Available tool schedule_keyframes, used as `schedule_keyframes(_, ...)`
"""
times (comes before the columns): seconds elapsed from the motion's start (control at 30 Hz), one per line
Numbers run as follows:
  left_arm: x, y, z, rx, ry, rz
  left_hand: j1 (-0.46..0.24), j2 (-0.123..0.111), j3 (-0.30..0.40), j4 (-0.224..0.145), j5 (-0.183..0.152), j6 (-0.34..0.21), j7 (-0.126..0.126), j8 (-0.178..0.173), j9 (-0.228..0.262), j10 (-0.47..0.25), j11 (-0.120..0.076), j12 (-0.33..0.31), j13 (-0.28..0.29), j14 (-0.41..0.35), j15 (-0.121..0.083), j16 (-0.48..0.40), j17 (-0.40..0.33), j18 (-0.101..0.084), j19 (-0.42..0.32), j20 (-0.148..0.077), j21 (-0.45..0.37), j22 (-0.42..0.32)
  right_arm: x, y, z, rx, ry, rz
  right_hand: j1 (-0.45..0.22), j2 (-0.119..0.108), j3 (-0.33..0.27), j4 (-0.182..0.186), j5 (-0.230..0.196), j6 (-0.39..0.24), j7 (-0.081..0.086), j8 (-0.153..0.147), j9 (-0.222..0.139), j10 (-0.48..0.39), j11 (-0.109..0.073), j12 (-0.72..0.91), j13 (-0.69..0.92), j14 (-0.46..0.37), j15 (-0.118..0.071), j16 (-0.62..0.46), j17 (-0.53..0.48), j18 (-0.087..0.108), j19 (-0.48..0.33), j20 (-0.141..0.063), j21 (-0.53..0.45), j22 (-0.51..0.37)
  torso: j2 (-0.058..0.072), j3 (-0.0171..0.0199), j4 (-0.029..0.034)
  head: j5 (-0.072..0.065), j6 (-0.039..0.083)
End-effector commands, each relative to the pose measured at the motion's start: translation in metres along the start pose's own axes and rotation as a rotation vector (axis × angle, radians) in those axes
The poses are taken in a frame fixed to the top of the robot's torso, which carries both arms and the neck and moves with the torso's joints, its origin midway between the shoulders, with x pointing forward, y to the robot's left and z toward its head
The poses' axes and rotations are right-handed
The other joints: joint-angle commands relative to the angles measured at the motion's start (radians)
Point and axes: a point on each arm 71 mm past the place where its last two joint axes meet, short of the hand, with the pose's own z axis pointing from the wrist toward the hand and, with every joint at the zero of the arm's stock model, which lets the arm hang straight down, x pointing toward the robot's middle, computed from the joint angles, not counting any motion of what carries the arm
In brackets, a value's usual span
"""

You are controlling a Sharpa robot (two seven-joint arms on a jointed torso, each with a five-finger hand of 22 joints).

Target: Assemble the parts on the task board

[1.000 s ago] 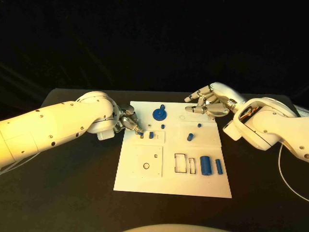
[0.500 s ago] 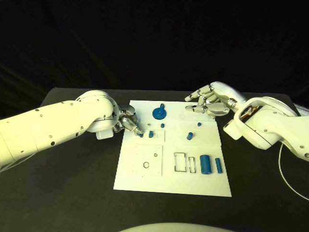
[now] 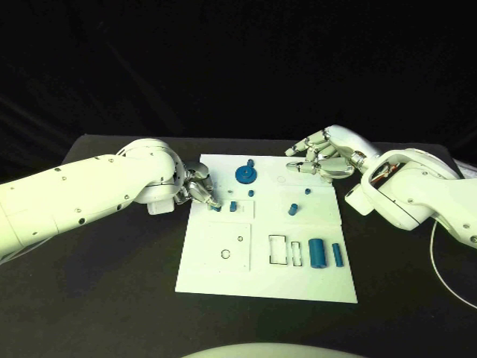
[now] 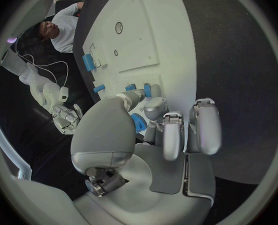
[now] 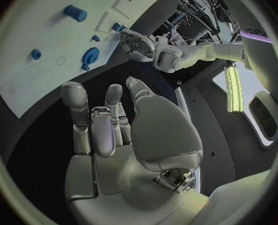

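Held just above the board's (image 3: 269, 287) left edge, the left robot hand (image 3: 196, 188) has its fingers curled down toward two small blue pegs (image 3: 226, 208) that stand near that edge; the left wrist view shows a blue part (image 4: 138, 122) pinched between thumb and fingers, so this robot hand is grasping a part. The white board lies in the middle of the black surface (image 3: 99, 298), long side running away from the robot. Near its far end sits a blue gear (image 3: 245, 176) with a small knob beside it, and a further peg (image 3: 292, 209) stands toward the board's middle, with another small one (image 3: 307, 192) just beyond it. Toward the near right corner two blue cylinders lie side by side — a thick one (image 3: 318, 253) and a thin one (image 3: 337, 256) — next to two empty rectangular slots (image 3: 279, 251). A round hole (image 3: 226, 255) shows in the near left panel. The right robot hand (image 3: 323, 159) hovers off the board's far right corner, apart from it; in the right wrist view its fingers (image 5: 95, 127) are loosely bent and spread with nothing between them — released. That same view shows the gear (image 5: 90, 55) and a cylinder (image 5: 75, 13) on the board beyond the fingers.
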Motion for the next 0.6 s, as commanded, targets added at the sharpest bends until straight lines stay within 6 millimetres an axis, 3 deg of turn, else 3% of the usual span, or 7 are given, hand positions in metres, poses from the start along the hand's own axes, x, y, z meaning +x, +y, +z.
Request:
schedule_keyframes(0.03,0.0055,0.0014,0.0015,-0.012,0.034,0.03,-0.004,-0.007,0.143,-0.144,0.005,0.004,-0.006,0.006,-0.001,0.008,-0.001,0.003,0.002,0.104,-0.007,0.002,0.263,-0.003,0.014,-0.006,0.002,0.091,0.0013,0.0007,-0.0002,-0.009,0.013,0.001,0.01,-0.003,0.006,0.002,0.006,-0.003,0.0,0.005,0.0,-0.002,-0.003,0.002,-0.001,0.045,-0.002,-0.006,0.002,0.006,0.004,-0.002,-0.004,-0.001,0.0,0.0,0.001,0.0,-0.001)
schedule_keyframes(0.2,0.0055,-0.0005,0.0025,-0.013,0.031,0.03,-0.01,-0.007,0.145,-0.142,0.012,0.008,-0.006,0.006,-0.002,0.012,-0.001,0.007,0.006,0.104,-0.007,0.002,0.263,-0.004,0.014,-0.006,0.002,0.092,0.0014,0.0008,-0.0002,-0.009,0.013,0.001,0.01,-0.003,0.006,0.002,0.006,-0.003,0.0,0.005,0.0,-0.002,-0.003,0.002,-0.001,0.045,-0.002,-0.006,0.002,0.006,0.004,-0.002,-0.004,-0.001,0.0,0.0004,0.0001,0.0,-0.001)
schedule_keyframes(0.33,0.0057,-0.0017,0.0036,-0.014,0.037,0.028,-0.051,-0.002,0.137,-0.124,0.049,0.023,-0.012,0.01,-0.004,0.023,-0.004,0.014,0.013,0.104,-0.008,0.002,0.263,-0.004,0.016,-0.006,0.004,0.096,0.0016,0.0011,-0.0003,-0.01,0.014,0.001,0.01,-0.003,0.006,0.002,0.006,-0.003,0.0,0.005,0.0,-0.002,-0.003,0.002,-0.001,0.045,-0.002,-0.006,0.002,0.006,0.004,-0.002,-0.004,-0.001,0.0,0.0007,-0.0004,0.002,-0.002)
schedule_keyframes(0.6,0.0059,-0.0032,0.0062,-0.027,0.048,0.032,-0.131,0.009,0.078,-0.071,0.048,0.045,-0.023,0.007,-0.012,0.033,-0.012,0.025,0.024,0.104,-0.013,0.002,0.263,-0.004,0.017,-0.011,0.003,0.097,0.0017,0.001,-0.0004,-0.008,0.016,0.002,0.012,-0.003,0.006,0.001,0.006,-0.003,0.0,0.005,0.0,-0.003,-0.003,0.002,-0.002,0.045,-0.002,-0.006,0.002,0.006,0.004,-0.002,-0.005,-0.001,0.0,0.0008,-0.0001,0.0,-0.002)
